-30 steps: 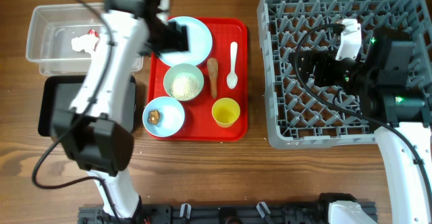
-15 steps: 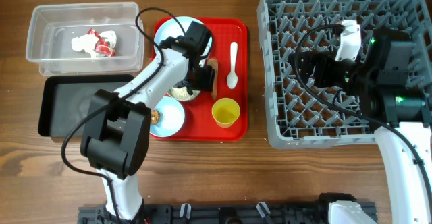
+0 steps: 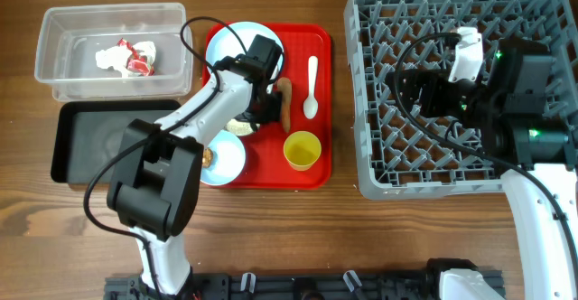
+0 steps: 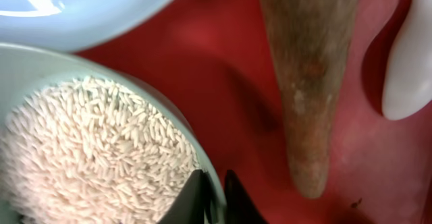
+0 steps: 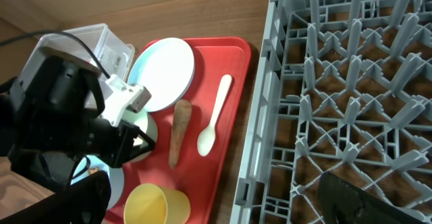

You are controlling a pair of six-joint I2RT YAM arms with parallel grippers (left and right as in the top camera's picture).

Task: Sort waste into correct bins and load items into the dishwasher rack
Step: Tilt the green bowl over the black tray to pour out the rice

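Rice lies loose in the stiff, light bowl, so the left end effector, clamped on its rim, should carry it level.

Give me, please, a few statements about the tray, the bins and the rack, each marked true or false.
1. The crumpled wrapper lies in the clear tub. True.
2. The yellow cup sits in the dishwasher rack. False: it stands on the red tray.
3. The fingers of the left gripper straddle the rim of the rice bowl. True.
4. The carrot rests inside the rice bowl. False: it lies on the red tray, between that bowl and the white spoon.
5. The right gripper carries the white spoon. False: the spoon lies on the tray, and the right gripper is over the rack.
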